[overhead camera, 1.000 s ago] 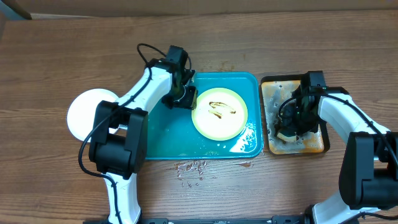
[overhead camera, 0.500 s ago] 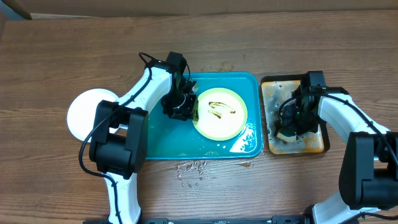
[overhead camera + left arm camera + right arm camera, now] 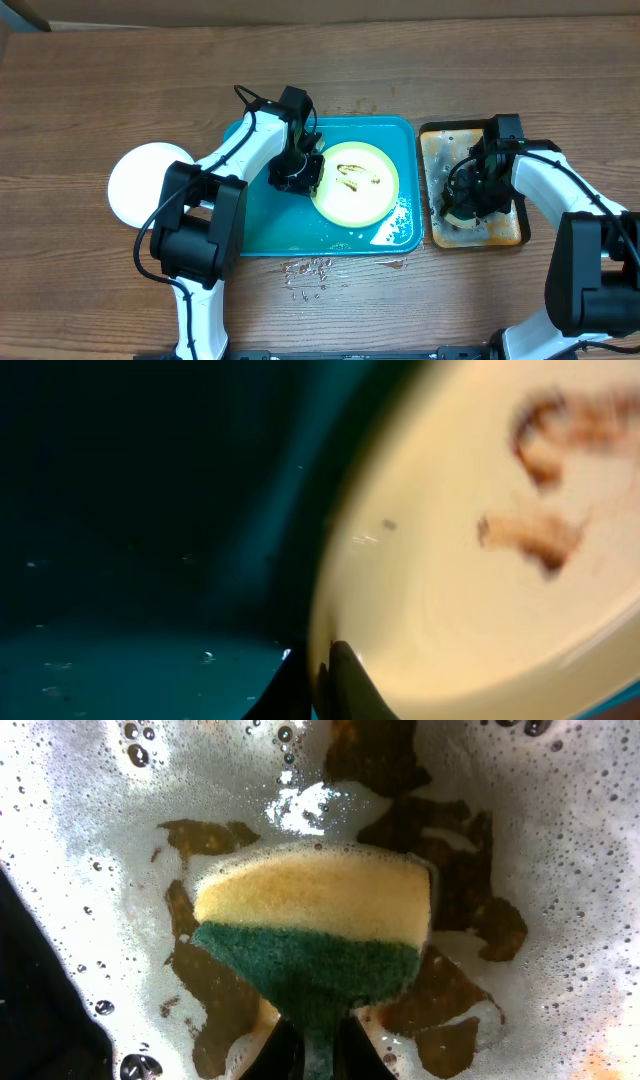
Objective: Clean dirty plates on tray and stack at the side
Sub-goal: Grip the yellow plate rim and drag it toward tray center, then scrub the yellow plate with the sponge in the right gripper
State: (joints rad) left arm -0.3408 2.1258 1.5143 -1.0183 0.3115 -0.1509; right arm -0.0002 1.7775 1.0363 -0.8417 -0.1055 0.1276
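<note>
The left tool (image 3: 318, 675) pinches the round, glossy yellow-green plate (image 3: 354, 181) by its rim inside the wet teal tray (image 3: 260, 220); right of it, the right tool (image 3: 312, 1052) clamps a foamy sponge (image 3: 315, 920).

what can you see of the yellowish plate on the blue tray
The plate is round, shallow, pale yellow-green and glossy, with brown sauce smears near its middle. It sits in the right half of the wet teal tray. The left gripper has a finger on either side of the rim on the plate's left edge. Whether that edge is lifted off the tray cannot be told.
</note>
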